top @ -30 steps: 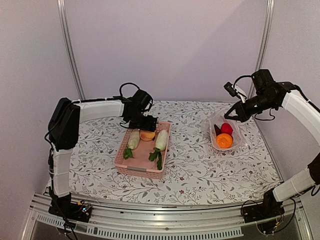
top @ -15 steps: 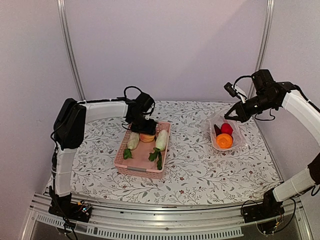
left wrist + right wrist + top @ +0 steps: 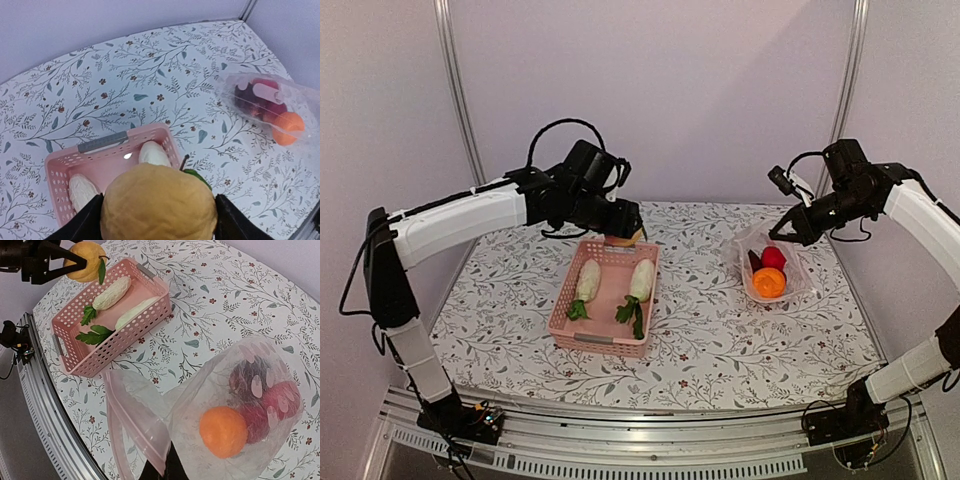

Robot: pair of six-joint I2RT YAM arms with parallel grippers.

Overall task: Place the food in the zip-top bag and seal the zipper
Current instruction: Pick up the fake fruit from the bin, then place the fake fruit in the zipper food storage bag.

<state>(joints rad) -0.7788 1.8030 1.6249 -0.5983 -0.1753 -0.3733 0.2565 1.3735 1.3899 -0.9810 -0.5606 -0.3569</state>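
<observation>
My left gripper (image 3: pixel 625 236) is shut on a round beige fruit (image 3: pixel 159 202) with a green leaf, held in the air over the far end of the pink basket (image 3: pixel 603 345). Two white radishes (image 3: pixel 587 278) (image 3: pixel 642 280) with green leaves lie in the basket. At the right, the clear zip-top bag (image 3: pixel 240 390) holds an orange (image 3: pixel 223 431) and dark red round pieces (image 3: pixel 280 400). My right gripper (image 3: pixel 170 470) is shut on the bag's edge near its mouth and holds the mouth lifted open. The zipper (image 3: pixel 132 417) shows as a thin strip along the mouth's rim.
The floral tablecloth (image 3: pixel 710 330) covers the table between basket and bag. Metal poles (image 3: pixel 460 100) stand at the back corners against the lilac walls. The aluminium rail (image 3: pixel 650 450) runs along the near edge.
My left gripper closed on the beige fruit in the basket and lifted it up and toward the back, the arm stretching out. The right arm and the bag stayed still.
</observation>
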